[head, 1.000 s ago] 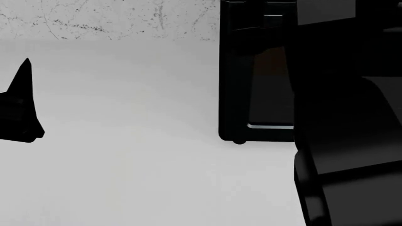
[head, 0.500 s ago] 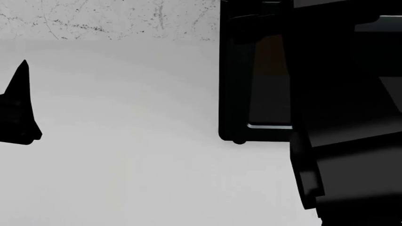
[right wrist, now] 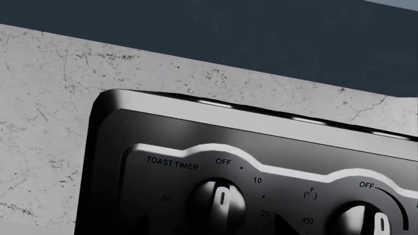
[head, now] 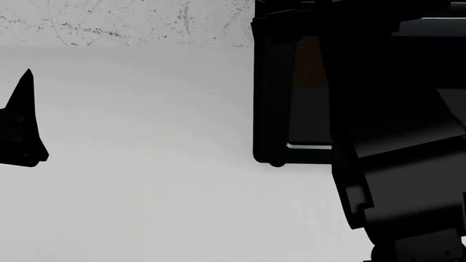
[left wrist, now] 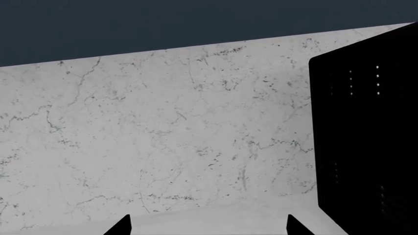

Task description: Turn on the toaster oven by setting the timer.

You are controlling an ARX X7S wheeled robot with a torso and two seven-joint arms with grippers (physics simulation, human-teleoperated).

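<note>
The black toaster oven (head: 291,98) stands on the counter at the right of the head view, its glass door and silver strip partly hidden by my right arm (head: 396,164). The right wrist view shows its control panel (right wrist: 163,147) close up. The TOAST TIMER knob (right wrist: 219,200) points at OFF. My right gripper (right wrist: 205,231) is open, its fingertips (right wrist: 287,227) on either side of that knob, not closed on it. My left gripper (left wrist: 207,231) is open and empty, left of the oven's side wall (left wrist: 365,137); it also shows in the head view (head: 22,131).
A second knob (right wrist: 362,220), also at OFF, sits beside the timer knob. A marble backsplash (left wrist: 163,132) runs behind the pale counter (head: 145,180). A dark blue wall (left wrist: 163,24) is above it.
My right arm has moved forward and left, covering more of the oven door. The left gripper has hardly moved.
</note>
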